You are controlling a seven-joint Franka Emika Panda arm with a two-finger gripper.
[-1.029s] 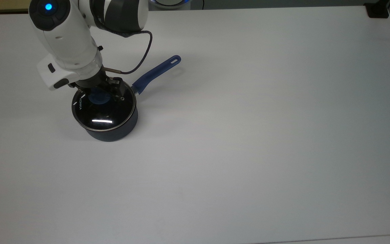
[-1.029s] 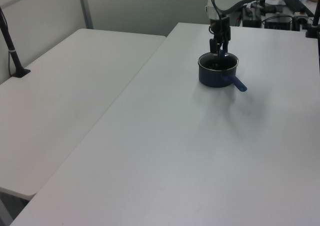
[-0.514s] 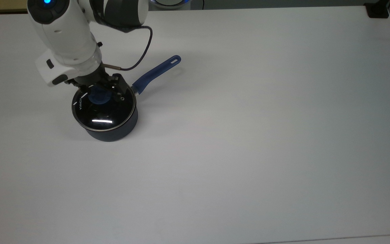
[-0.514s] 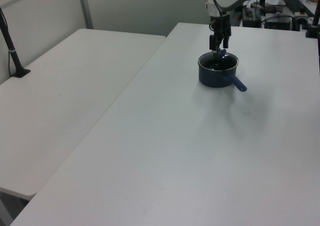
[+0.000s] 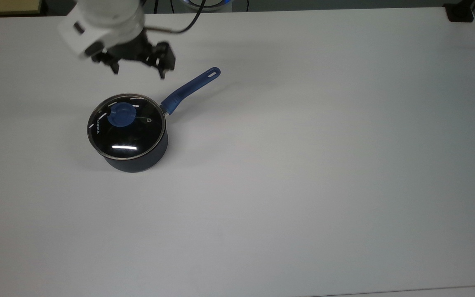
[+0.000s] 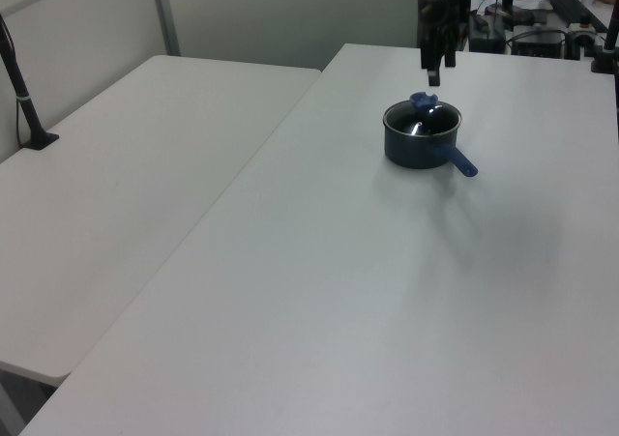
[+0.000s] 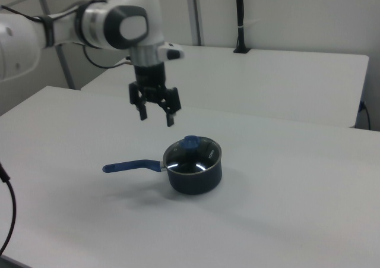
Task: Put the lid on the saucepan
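— So, is there any writing on the lid (image 5: 127,126)?

— Yes. White letters along its 9 o'clock edge in the top view read "KONKA", with short white dashes around the thin metal rim. It is a round glass disc with a blue knob and a small vent hole.

— Where is it?

— Seated flat on the saucepan (image 5: 140,159), a small dark round pot on the matte white table (image 5: 324,165). Its long blue handle points to 2 o'clock.

— And the gripper (image 5: 138,71)?

— Raised clear at 12 o'clock, black fingers spread apart, holding nothing.
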